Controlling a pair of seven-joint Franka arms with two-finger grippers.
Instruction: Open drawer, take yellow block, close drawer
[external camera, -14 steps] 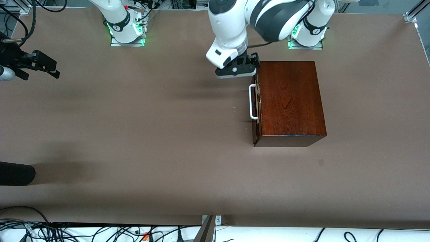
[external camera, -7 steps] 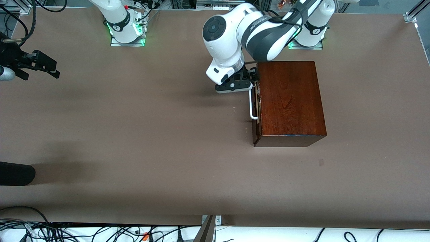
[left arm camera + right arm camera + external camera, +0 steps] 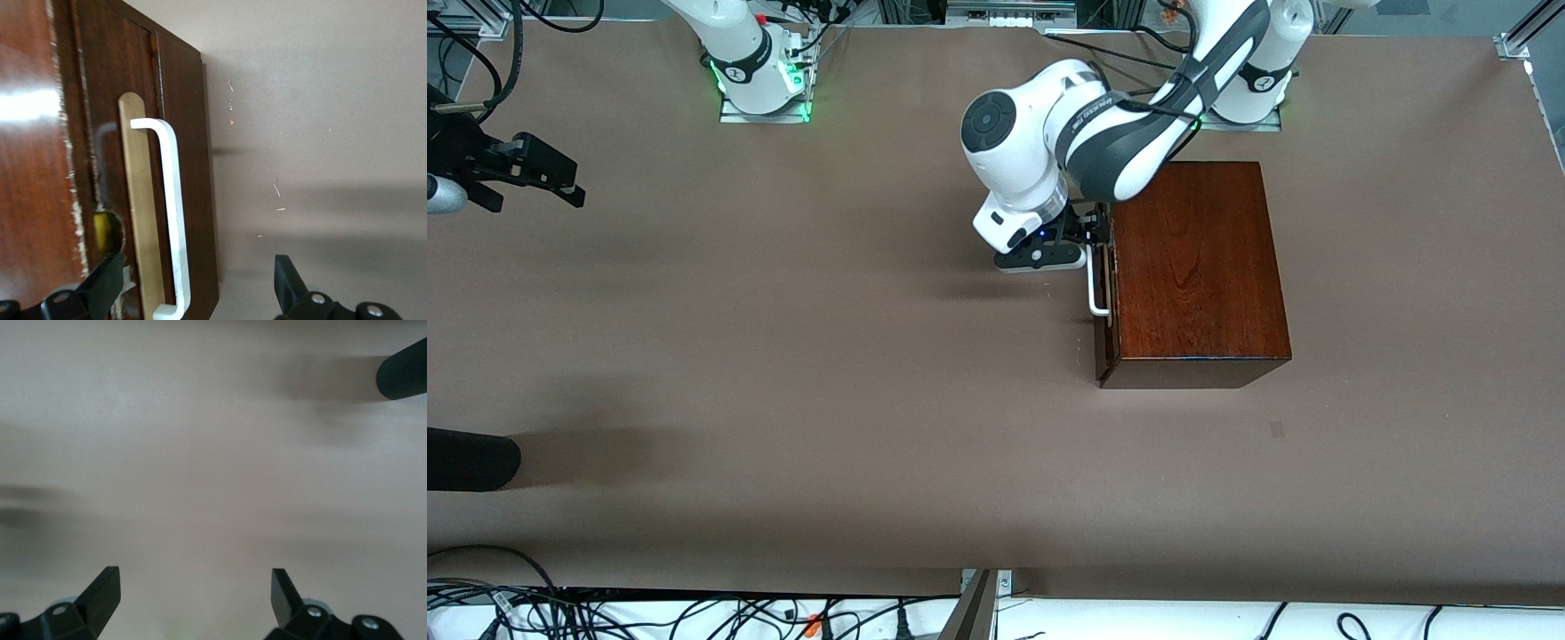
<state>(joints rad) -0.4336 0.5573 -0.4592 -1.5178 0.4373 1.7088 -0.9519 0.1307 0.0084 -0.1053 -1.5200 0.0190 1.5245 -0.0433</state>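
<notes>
The dark mahogany box (image 3: 1192, 258) stands toward the left arm's end of the table. Its drawer front (image 3: 1106, 307) sits against the box, with the white bar handle (image 3: 1094, 286) facing the table's middle. My left gripper (image 3: 1092, 236) is open, low at the handle's end nearest the robots' bases. In the left wrist view the handle (image 3: 175, 213) runs between the open fingertips (image 3: 107, 273) of the left gripper (image 3: 197, 275) without touching them. A small yellow patch (image 3: 101, 228) shows through a gap at the drawer's edge. My right gripper (image 3: 534, 182) waits open over the right arm's end of the table, and in its wrist view (image 3: 193, 590) it is empty.
A black cylinder (image 3: 471, 458) lies at the right arm's end of the table, nearer to the front camera; it also shows in the right wrist view (image 3: 403, 377). Cables hang along the table's front edge (image 3: 694, 613). Brown tabletop (image 3: 827, 356) surrounds the box.
My left gripper has come down and moved along the drawer front from the box's corner onto the handle's end. The right arm and the box have not moved.
</notes>
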